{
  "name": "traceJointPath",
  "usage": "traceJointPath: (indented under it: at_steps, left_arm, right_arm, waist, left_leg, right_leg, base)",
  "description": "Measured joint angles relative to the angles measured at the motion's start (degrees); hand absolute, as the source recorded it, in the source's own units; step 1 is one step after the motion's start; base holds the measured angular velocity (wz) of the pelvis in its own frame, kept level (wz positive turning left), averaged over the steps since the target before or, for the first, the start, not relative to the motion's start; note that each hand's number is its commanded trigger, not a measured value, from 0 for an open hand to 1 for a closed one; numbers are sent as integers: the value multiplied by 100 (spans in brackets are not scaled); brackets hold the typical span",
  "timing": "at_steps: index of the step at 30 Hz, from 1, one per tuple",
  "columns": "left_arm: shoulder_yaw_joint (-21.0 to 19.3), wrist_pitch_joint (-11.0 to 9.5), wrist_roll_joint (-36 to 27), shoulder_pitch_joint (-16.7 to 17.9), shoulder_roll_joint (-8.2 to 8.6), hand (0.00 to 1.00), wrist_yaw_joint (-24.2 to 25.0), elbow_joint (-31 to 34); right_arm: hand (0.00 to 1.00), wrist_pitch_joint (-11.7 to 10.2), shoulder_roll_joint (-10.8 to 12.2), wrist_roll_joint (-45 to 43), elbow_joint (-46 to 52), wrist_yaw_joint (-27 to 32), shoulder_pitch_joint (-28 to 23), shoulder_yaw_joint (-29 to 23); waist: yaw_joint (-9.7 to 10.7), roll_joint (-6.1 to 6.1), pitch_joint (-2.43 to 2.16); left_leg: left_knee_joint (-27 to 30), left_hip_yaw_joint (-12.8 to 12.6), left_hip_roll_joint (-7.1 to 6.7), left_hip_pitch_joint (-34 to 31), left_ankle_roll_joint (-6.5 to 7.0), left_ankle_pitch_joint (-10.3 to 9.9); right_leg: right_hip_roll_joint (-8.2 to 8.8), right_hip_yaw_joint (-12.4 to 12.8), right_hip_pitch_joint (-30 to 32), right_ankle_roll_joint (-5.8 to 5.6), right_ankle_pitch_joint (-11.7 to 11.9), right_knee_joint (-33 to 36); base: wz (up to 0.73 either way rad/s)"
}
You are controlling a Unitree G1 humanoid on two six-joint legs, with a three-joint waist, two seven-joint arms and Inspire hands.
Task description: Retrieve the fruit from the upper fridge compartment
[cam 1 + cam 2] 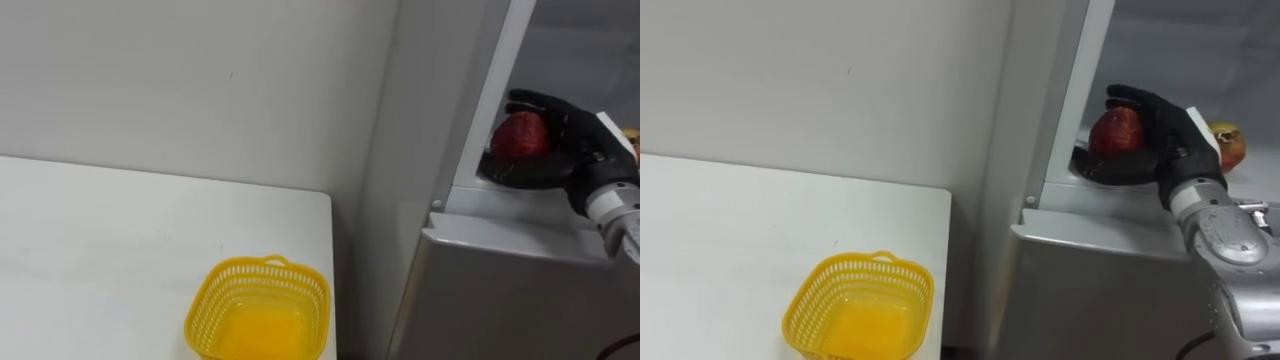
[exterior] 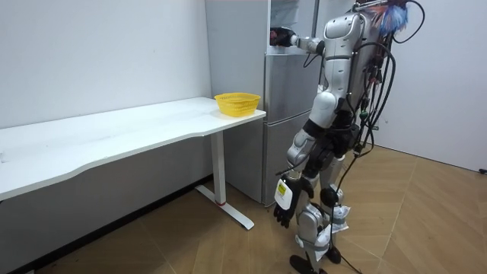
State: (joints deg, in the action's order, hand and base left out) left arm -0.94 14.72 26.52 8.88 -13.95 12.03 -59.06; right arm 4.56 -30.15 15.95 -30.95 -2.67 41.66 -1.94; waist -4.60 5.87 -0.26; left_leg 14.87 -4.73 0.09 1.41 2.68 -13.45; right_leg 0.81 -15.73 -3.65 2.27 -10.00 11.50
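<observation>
My right hand (image 1: 1175, 140) is inside the open upper compartment of the fridge (image 1: 1100, 290), up at about two o'clock in my eye views. Its fingers are curled over the top and far side of a red fruit (image 1: 1116, 132) and my thumb wraps under it, so the hand is around the fruit but not yet closed on it. I cup it this way because a round thing rolls out of a loose grasp. With a cupped hand I expect to lift it over the compartment's front edge without it slipping.

The fruit sits low in the compartment, near the front and close to the left wall. I cannot tell whether it is touching the shelf (image 1: 1110, 195) or is just clear of it. It is deep red, round and smooth, apple-like, with a slight shine on its upper side. It fills my palm well. A second fruit (image 1: 1230, 147), reddish with some yellow, lies just beside my hand at three o'clock, and I have no hold on it.

A yellow basket (image 1: 865, 262) stands at seven o'clock from my hand, on the corner of the white table (image 1: 720, 230) nearest the fridge. I judge that it is set there so that the carry is a short swing down and to the left.

In the room view I stand facing the fridge. My left hand (image 2: 284, 199) hangs by my thigh, fingers relaxed, holding nothing.
</observation>
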Motion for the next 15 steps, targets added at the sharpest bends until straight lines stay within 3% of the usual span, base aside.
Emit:
traceJointPath:
  at_steps: [3, 6, 15]
  left_arm:
    - [1, 33, 0, -15, -2, 0, -4, 0]
    - [2, 33, -3, -30, -2, 0, -20, 0]
    - [3, 37, 7, -38, -2, 0, -13, 5]
  right_arm:
    - [100, 48, -53, -6, -16, -7, 0, 81]
    - [100, 53, -62, -7, -33, -13, 0, 81]
    - [100, 56, -61, -25, -9, 1, 1, 84]
  waist:
    - [-11, -19, -41]
    - [-20, -40, -53]
    - [-53, -55, -43]
  left_leg:
    - [-4, 6, 0, 23, 0, 0]
    - [-10, 7, 1, 46, 0, 0]
    - [-20, 7, 4, 57, -1, -1]
  right_leg:
    - [-1, -6, -30, 0, 0, -8]
    - [-1, -6, -41, 1, 1, 4]
    - [3, -17, -39, 1, 1, 16]
  base:
    - [0]
    - [0]
    - [0]
